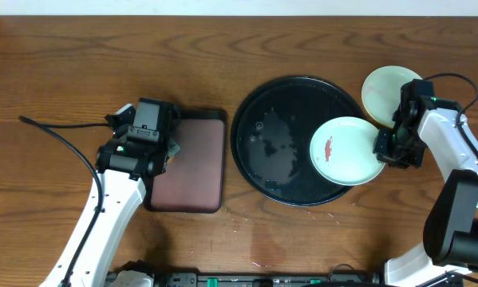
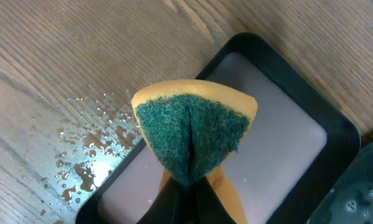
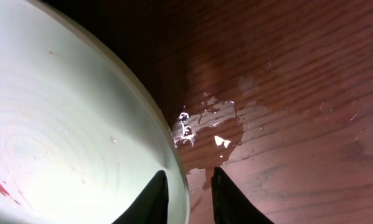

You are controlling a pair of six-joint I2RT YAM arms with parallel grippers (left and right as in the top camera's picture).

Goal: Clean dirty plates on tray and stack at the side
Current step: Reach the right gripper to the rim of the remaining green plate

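Note:
A pale mint plate [image 1: 348, 151] with a small red smear lies on the right part of the round black tray [image 1: 270, 135] and overhangs its right rim. My right gripper [image 1: 385, 148] is closing on that plate's right rim. In the right wrist view, one finger of the right gripper [image 3: 187, 180] lies over the plate [image 3: 68, 124] and the other outside it. A pale yellow plate [image 1: 391, 88] lies on the table behind the tray's right side. My left gripper [image 1: 171, 148] is shut on a folded green-and-yellow sponge [image 2: 192, 134], held over the maroon tray [image 2: 286, 143].
The rectangular maroon tray [image 1: 189, 159] lies left of the black tray. Water drops sit on the black tray and on the table [image 2: 80, 168] by the maroon tray. A wet patch [image 3: 205, 124] shows on the wood by the mint plate. A cable [image 1: 59, 139] trails left.

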